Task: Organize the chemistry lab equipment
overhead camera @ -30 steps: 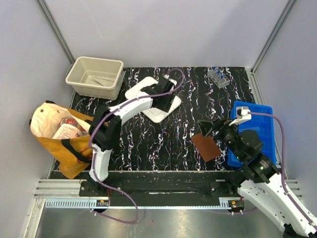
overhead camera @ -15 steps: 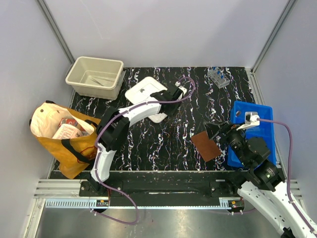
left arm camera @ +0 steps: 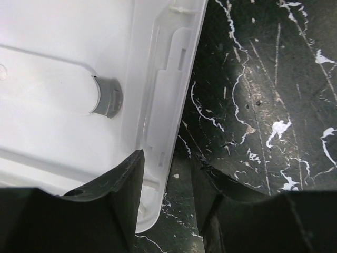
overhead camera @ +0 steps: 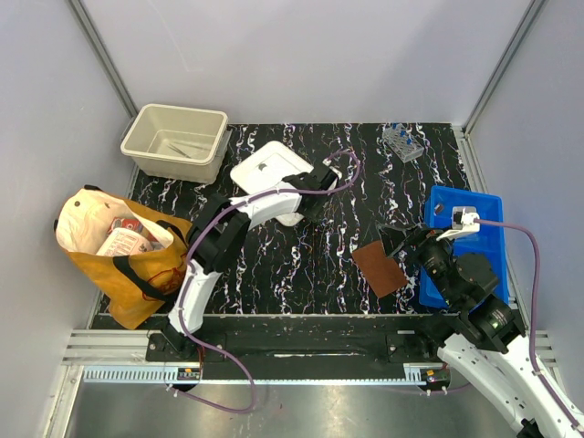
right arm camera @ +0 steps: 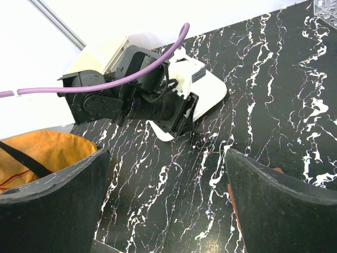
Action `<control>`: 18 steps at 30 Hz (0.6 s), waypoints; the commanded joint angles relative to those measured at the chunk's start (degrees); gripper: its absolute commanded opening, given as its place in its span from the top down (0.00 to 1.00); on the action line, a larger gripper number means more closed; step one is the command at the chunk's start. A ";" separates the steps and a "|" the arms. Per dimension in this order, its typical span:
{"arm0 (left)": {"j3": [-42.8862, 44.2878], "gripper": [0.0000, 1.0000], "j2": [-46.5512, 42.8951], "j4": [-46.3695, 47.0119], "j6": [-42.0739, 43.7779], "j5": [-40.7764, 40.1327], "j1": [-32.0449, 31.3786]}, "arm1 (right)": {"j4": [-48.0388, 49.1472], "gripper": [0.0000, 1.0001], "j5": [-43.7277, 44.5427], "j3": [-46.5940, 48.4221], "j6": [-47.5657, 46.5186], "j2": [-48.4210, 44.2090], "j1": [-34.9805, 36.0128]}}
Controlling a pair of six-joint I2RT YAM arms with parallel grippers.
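Tube rack (overhead camera: 402,141): well beyond both jaws
White tray (left arm camera: 63,68): rim between spread left jaws
Right jaws: spread wide above worktop (right arm camera: 263,105)

A black desk top (overhead camera: 365,173) veined with white marbling fills the middle of the booth, and in the left wrist view its surface shows fine scratches and pale flecks. Plain pale grey walls close it in: a far wall (overhead camera: 301,55), a left wall (overhead camera: 41,109) and a right wall (overhead camera: 552,109). Slanting silver aluminium posts (overhead camera: 100,55) mark the two far corners where the walls meet. Along the near edge of the desk runs a grooved silver aluminium rail (overhead camera: 109,347), and nearer than that lies a brushed grey metal sheet (overhead camera: 301,406) with a dull sheen. The light is even and soft, with only faint shadows
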 commanded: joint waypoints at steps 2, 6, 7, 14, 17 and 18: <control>2.64 0.57 1.75 1.52 0.13 -3.49 -0.26 | 1.12 0.05 1.43 0.64 -0.89 -0.07 0.29; 2.99 0.67 2.72 0.73 -0.14 -4.63 -0.52 | 1.03 0.05 1.43 0.38 -0.81 -0.07 0.20; 3.08 0.68 2.72 0.55 -0.49 -5.42 -0.79 | 1.11 0.05 1.25 0.47 -0.63 -0.16 0.20; 2.90 0.83 3.25 -0.50 -1.54 -3.93 -1.58 | 1.20 0.05 0.64 1.17 -0.28 -0.24 0.28; 3.52 1.00 2.29 -2.08 -1.72 -2.09 -1.67 | 0.94 0.06 0.46 1.43 -0.19 -0.59 0.29; 3.52 1.00 1.33 -2.52 -1.90 -1.82 -1.67 | 0.85 0.06 0.46 1.35 -0.19 -0.68 0.20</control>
